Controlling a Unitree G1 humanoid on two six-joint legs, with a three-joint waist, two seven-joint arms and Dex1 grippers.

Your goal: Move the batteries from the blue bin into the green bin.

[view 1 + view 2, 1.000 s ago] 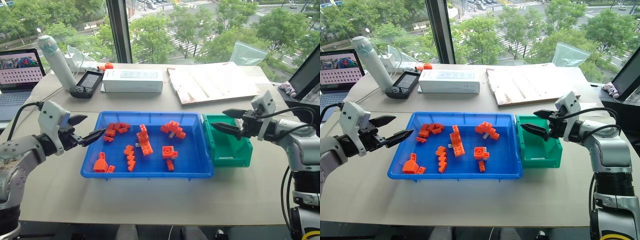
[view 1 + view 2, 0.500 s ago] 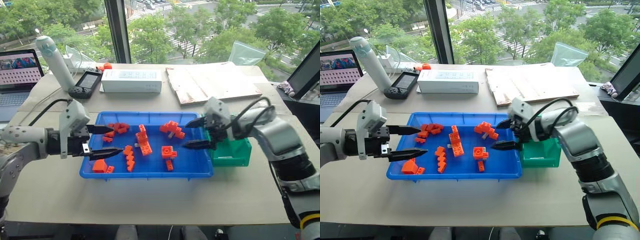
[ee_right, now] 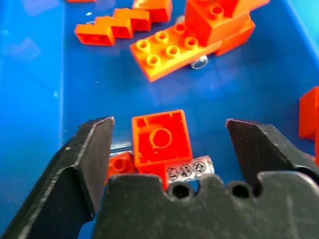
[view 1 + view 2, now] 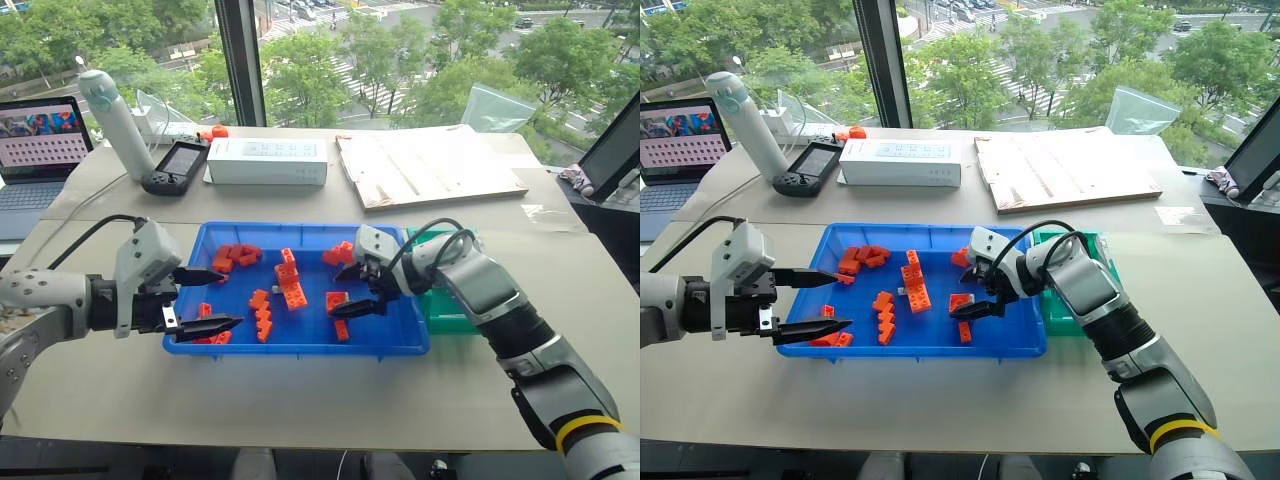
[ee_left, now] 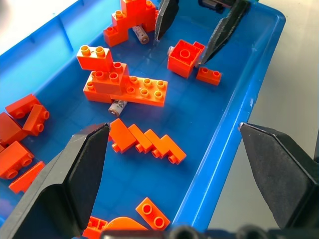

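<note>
The blue bin (image 4: 300, 350) sits mid-table, strewn with orange bricks (image 4: 290, 290). Small silvery batteries lie among them: one (image 3: 189, 169) against a square orange brick (image 3: 162, 137), one (image 5: 117, 106) by a flat plate, and one (image 5: 140, 34) farther off. My right gripper (image 4: 345, 290) is open and low inside the bin, its fingers either side of the square brick and the battery beside it. My left gripper (image 4: 228, 297) hangs open over the bin's left end, holding nothing. The green bin (image 4: 1095, 245) stands against the blue bin's right end, partly hidden by my right arm.
Behind the bins lie a white box (image 4: 265, 160), a wooden board (image 4: 430, 165) and a black handheld device (image 4: 178, 165). A white bottle (image 4: 115, 120) and a laptop (image 4: 35, 140) stand at the far left. A plastic bag (image 4: 495, 105) lies at the back right.
My right gripper swung left from over the green bin and came down into the blue bin around the square brick. My left gripper turned inward over the bin's left end.
</note>
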